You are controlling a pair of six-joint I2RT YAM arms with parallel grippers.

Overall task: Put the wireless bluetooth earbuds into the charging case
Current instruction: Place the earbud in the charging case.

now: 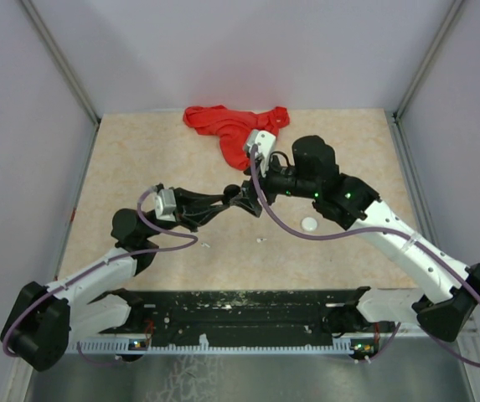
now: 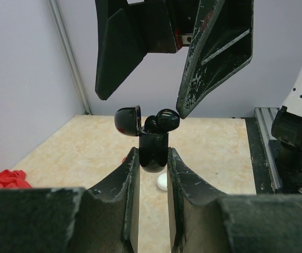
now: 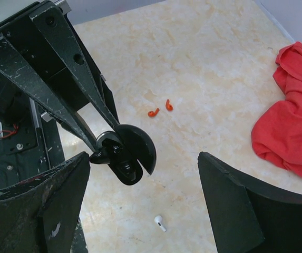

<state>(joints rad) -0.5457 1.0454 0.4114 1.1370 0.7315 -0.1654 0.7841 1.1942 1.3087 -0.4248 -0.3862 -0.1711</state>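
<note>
My left gripper (image 2: 153, 154) is shut on the black charging case (image 2: 154, 150), holding it upright above the table with its round lid (image 2: 128, 120) swung open. Two black earbuds (image 2: 161, 121) stick up out of the case's top. My right gripper (image 2: 143, 105) hangs open just above the case, one fingertip (image 2: 183, 112) right against an earbud. In the right wrist view the case (image 3: 125, 167) lies between my open right gripper (image 3: 164, 164)'s fingers, a black earbud (image 3: 100, 156) pointing at the left finger. From the top, the left gripper (image 1: 224, 202) and right gripper (image 1: 252, 186) meet mid-table.
A red cloth (image 1: 235, 126) lies at the back of the table. A white round case (image 1: 309, 224) sits on the table below the right arm. Two red earbuds (image 3: 160, 108) and two white earbuds (image 3: 160, 223) lie loose on the tabletop.
</note>
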